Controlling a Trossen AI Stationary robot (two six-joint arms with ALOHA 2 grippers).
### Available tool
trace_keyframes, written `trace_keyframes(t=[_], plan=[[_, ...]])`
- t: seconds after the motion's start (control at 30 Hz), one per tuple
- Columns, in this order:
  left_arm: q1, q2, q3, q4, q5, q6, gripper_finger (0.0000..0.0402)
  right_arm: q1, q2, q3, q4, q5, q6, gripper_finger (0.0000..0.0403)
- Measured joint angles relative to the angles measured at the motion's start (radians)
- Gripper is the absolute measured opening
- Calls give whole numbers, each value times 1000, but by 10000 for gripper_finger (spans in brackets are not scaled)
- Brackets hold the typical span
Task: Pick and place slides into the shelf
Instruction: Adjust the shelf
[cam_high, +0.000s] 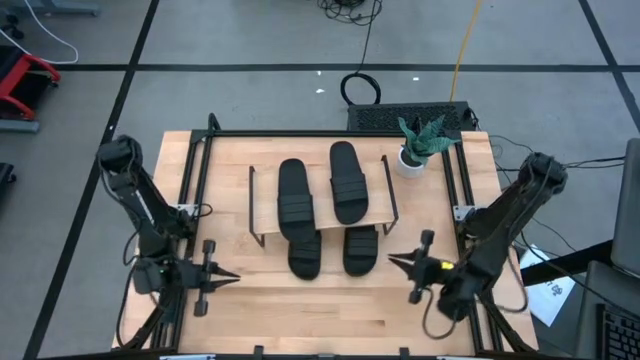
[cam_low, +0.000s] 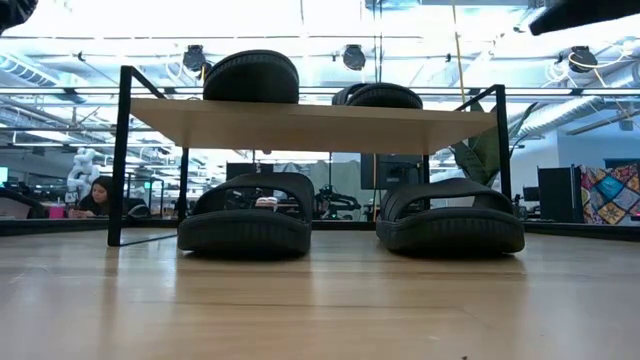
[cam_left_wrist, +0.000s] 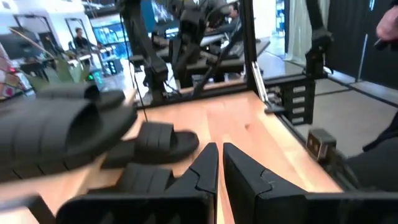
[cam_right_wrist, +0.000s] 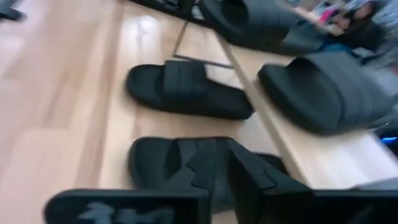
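I see two black ribbed slides (cam_high: 319, 188) atop the light wood shelf (cam_high: 265, 210), two underneath; both grippers, left (cam_high: 226, 277) at eight o'clock, right (cam_high: 396, 262) at four, nearly closed, empty.

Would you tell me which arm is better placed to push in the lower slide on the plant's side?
Probably the right: the right gripper lies close beside that slide, while the left gripper is beyond the other lower slide.

1. Left arm (cam_high: 140, 205) bent along the table's left edge, left gripper (cam_high: 228, 278) pointing inward, fingers nearly together.
2. Right arm (cam_high: 505, 215) mirrored, right gripper (cam_high: 395, 262) likewise closed, empty.
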Motion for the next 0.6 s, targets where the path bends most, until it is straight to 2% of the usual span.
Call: trace_keyframes(t=[0.1, 0.17, 0.23, 0.33, 0.37, 0.4, 0.6], plan=[[-42, 0, 53, -10, -54, 53, 26, 12, -92, -57, 1, -53, 34, 53], [-67, 0, 79, -35, -110, 78, 26, 12, -149, -94, -2, -53, 53, 76], [-90, 0, 91, -57, -196, 97, 26, 11, -203, -125, -4, -43, 60, 99], [-126, 0, 90, -61, -378, 107, 26, 10, -279, -171, -7, 14, 60, 119], [-139, -1, 87, -62, -432, 101, 26, 10, -298, -184, -6, 35, 60, 120], [-148, -2, 83, -63, -442, 96, 26, 10, -314, -196, -6, 50, 60, 117], [-131, -7, 78, -99, -442, -26, 26, 9, -379, -237, -29, 137, 42, 56]])
